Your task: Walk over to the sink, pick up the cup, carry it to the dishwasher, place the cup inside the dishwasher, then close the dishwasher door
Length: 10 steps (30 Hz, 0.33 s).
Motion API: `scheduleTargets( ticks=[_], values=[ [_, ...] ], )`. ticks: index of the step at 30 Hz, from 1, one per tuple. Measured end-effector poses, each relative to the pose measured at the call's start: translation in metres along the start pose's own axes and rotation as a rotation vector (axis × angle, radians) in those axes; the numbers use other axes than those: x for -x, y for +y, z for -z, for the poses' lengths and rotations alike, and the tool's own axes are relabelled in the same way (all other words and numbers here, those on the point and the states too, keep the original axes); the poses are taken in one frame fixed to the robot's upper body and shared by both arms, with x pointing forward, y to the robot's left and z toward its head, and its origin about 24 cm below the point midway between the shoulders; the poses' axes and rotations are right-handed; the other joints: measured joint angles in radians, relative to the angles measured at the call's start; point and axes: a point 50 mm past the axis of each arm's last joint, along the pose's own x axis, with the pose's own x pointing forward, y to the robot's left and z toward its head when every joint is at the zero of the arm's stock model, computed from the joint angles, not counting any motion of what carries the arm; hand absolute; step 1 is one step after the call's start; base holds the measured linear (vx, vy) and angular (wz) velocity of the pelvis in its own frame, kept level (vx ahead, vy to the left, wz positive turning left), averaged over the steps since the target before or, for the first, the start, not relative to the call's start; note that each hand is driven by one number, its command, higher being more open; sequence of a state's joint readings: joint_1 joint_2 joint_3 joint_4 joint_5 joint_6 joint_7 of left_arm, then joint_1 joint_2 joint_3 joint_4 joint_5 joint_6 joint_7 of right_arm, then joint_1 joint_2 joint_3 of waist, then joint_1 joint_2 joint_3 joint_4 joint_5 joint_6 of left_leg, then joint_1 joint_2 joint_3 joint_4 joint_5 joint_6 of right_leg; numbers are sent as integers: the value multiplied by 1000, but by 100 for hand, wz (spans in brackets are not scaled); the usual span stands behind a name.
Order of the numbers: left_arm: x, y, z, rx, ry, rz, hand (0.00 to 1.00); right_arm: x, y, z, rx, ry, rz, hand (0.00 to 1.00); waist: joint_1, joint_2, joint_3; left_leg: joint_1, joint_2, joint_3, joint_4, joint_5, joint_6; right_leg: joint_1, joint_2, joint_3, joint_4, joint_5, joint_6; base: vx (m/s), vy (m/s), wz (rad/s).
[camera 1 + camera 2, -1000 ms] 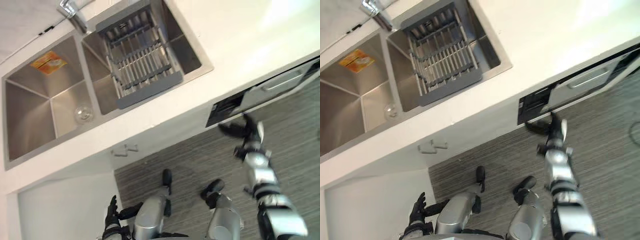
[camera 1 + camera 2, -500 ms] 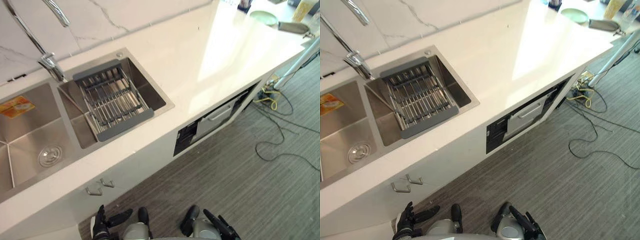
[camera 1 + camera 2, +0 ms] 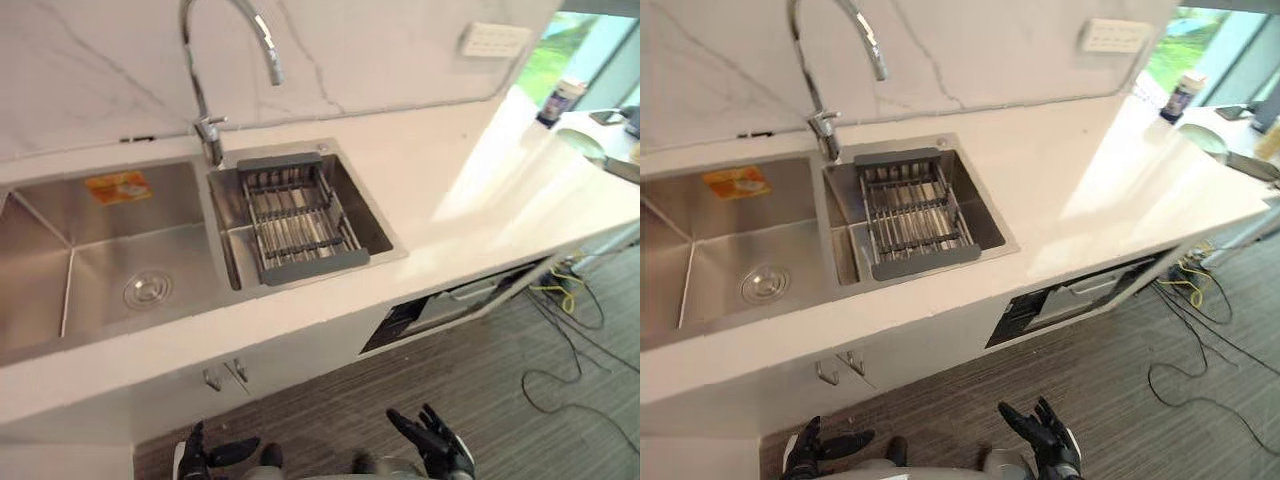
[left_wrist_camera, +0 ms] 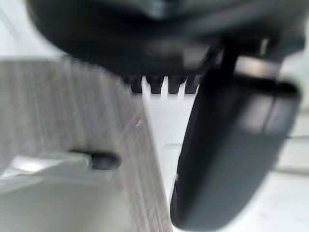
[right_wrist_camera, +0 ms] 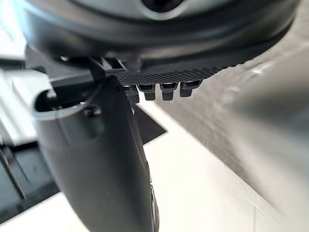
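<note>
Right robot hand (image 5: pixel 164 75) black, dotted palm texture.

One sink (image 3: pixel 226 262) with two basins; one faucet (image 3: pixel 214 62) at twelve o'clock; one grey rack (image 3: pixel 300 226) in the right-hand basin; one drain (image 3: pixel 147 290) and one orange sticker (image 3: pixel 118 186) toward nine o'clock; one wall socket (image 3: pixel 495 40) and one bottle (image 3: pixel 553 103) near two o'clock; two cabinet handles (image 3: pixel 226 376) at seven; one dishwasher (image 3: pixel 450 305) at four; two hands, left hand (image 3: pixel 198 460) and right hand (image 3: pixel 436 446), around six.
</note>
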<state>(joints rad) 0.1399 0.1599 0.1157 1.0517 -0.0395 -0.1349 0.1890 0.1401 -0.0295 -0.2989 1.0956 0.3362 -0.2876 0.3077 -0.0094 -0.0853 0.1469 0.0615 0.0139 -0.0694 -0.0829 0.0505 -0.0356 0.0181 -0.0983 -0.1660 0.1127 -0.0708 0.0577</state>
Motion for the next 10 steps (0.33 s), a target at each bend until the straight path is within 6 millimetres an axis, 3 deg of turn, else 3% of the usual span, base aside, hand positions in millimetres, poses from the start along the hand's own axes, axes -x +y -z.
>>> scheduleTargets(
  ticks=[2,5,8,10],
  values=[
    [5,-4,15,35,53,-10,100,-1,-2,-3,-5,-7,12,100,-4,38,-5,17,27,-14,9,-3,-5,10,22,31,46,-2,-1,99,-41,28],
    [7,-4,20,83,67,-25,100,0,2,4,-13,13,3,100,10,34,-8,36,43,-9,4,-16,-21,34,35,26,50,-17,-8,21,-41,15],
    [8,-1,22,118,70,-44,100,2,6,14,-7,70,-7,100,24,20,-16,40,22,-3,-7,-23,-14,39,11,30,39,-55,-10,-51,-10,-3],
    [9,-2,25,133,78,-49,100,3,3,13,4,80,-2,100,23,28,-20,47,19,-3,-8,-22,-13,46,8,27,40,-57,-7,-58,-4,1]
  ],
)
